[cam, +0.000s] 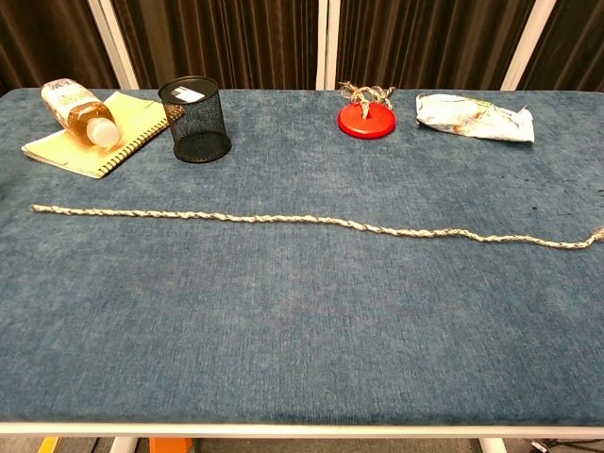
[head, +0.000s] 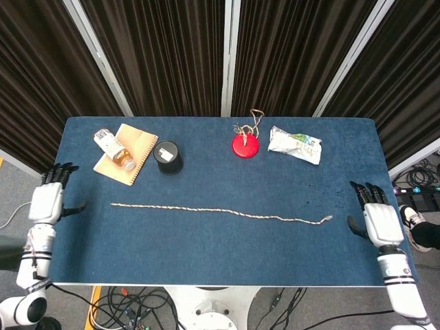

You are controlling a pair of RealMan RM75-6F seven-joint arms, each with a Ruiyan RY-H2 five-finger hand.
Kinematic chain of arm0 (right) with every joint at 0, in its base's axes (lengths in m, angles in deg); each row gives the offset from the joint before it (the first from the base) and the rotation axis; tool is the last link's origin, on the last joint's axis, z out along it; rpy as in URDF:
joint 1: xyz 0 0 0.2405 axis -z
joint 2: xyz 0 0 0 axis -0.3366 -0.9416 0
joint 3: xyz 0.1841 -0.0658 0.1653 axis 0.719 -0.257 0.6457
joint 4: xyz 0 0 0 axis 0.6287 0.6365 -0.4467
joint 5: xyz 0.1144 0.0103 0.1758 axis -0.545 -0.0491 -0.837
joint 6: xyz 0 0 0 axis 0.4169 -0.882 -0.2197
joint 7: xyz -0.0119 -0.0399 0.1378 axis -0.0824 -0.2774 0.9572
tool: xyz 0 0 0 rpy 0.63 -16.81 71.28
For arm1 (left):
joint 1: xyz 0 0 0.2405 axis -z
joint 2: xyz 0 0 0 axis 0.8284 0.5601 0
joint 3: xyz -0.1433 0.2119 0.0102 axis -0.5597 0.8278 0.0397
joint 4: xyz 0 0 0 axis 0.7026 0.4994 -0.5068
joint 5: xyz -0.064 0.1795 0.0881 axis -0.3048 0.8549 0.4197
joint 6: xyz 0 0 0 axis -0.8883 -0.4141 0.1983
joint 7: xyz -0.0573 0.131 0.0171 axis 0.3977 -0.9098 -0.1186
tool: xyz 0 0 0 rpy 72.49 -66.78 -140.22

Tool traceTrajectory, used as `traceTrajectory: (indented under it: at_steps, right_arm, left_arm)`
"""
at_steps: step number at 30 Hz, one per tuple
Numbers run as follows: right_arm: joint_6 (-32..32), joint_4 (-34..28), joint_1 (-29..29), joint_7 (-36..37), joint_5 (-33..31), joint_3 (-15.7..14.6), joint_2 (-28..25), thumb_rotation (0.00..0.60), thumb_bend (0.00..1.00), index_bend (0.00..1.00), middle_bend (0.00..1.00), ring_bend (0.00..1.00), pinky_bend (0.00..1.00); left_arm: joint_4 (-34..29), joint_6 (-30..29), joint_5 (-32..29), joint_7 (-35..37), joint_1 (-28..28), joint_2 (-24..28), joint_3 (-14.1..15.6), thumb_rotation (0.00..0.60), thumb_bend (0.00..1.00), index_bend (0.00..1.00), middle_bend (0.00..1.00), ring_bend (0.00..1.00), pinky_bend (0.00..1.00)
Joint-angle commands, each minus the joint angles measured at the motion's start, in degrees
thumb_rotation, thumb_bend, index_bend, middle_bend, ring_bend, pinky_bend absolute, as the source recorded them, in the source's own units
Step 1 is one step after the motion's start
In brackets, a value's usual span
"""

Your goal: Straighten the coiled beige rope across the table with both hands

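Dark pleated curtains hang behind a blue-covered table (head: 206,261), and the beige rope (head: 220,211) lies across its middle band as one long, nearly straight line with no coil left in it. Its long axis runs left to right in the head view, dipping slightly toward the lower right, with one end at centre left and the frayed other end at centre right; the chest view shows the same line, faintly wavy, reaching almost to the right edge of the frame. The left hand (head: 47,203) sits at the far left edge of the head view, over the left edge of the table, fingers spread and holding nothing; the rope's near end lies to its right, well apart from it. The right hand (head: 380,221) is at the lower right, over the table's edge, likewise spread wide and empty, with the frayed end near it on its left, closer than the other end is to the left hand. Neither hand shows in the chest view. Along the upper part of the table stand a bottle (head: 113,150) on a notebook (head: 137,148), a black mesh cup (head: 168,157), a red disc (head: 245,145) with twine and a crumpled packet (head: 294,144), all clear of the rope. Judging by the lie of the rope, the task looks essentially done.
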Motion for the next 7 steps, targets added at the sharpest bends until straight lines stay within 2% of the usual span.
traceTrajectory:
  at_steps: [1,7]
  right_arm:
    - [-5.19,-5.12,3.93,0.78,2.50,-1.03,-5.20,0.600,0.36,0.08,0.12,0.00,0.00]
    - [-10.59,-10.29,8.53,0.72,4.19,-2.64,-9.72,0.600,0.36,0.09,0.12,0.00,0.00]
  left_arm:
    - [-4.33,-6.90,2.04,-1.10,-4.94,4.25,0.08,0.600,0.17,0.19,0.09,0.00,0.00]
    - [-9.79,-13.82,4.32,-3.32,-11.00,7.68,2.97,0.600,0.16,0.19,0.09,0.00,0.00]
